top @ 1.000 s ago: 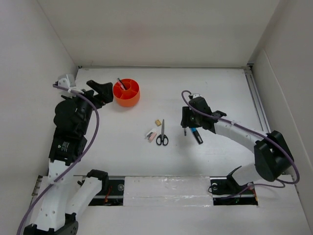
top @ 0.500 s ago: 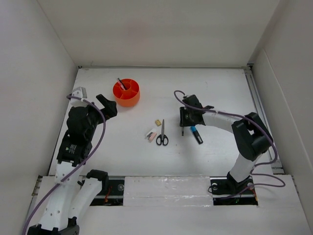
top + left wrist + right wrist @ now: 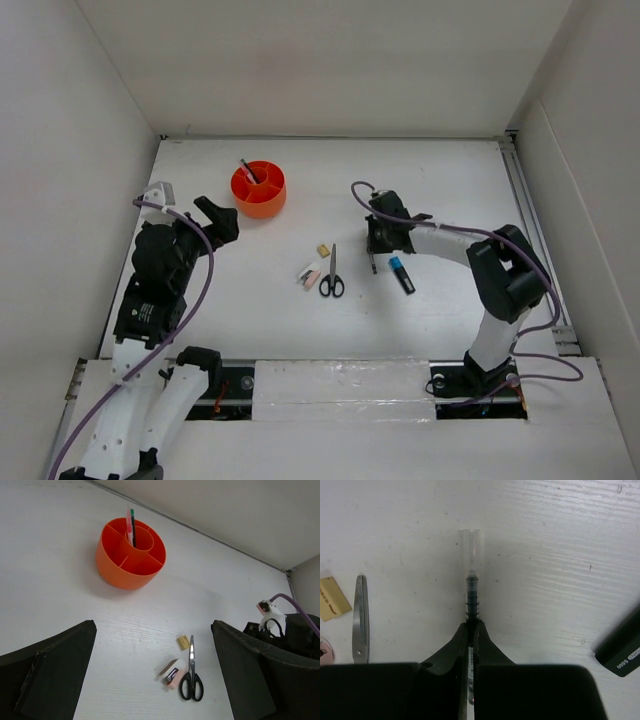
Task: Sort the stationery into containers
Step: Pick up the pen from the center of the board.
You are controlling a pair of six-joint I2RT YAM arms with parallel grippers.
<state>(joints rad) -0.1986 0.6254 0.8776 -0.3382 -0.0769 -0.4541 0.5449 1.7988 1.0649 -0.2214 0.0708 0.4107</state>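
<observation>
Top external view: the right arm (image 3: 505, 275) rises from its base at the near right, bends at a high elbow and reaches left over the surface (image 3: 450, 170), with its wrist tipped down near the middle. The right wrist view shows the right fingers (image 3: 487, 642) pinched shut on a slim dark pen (image 3: 471, 602). The pen's clear-capped end sticks out past the tips and sits low over the surface. I cannot tell whether it still rests there.

A blue-capped marker (image 3: 401, 273) lies just right of the pen, not touching it. The scissors (image 3: 332, 276) lie to the left of the pen, blades pointing far and black handles near. A tan eraser (image 3: 323, 250) sits just left of the blade tips. A white and pink stapler lies beside the handles.

The left arm (image 3: 150, 290) stands folded along the left side, its forearm angled toward the far right. The left fingers (image 3: 55, 672) are spread wide, hold nothing and hang above the surface. They point toward the orange tub (image 3: 262, 203) but are well short of it.

The tub stands at the far left of the surface. A thin pink pen (image 3: 128, 525) and a dark pen (image 3: 133, 527) stand upright in it, at the central cup. The compartments around the cup that face the left wrist camera look bare.
</observation>
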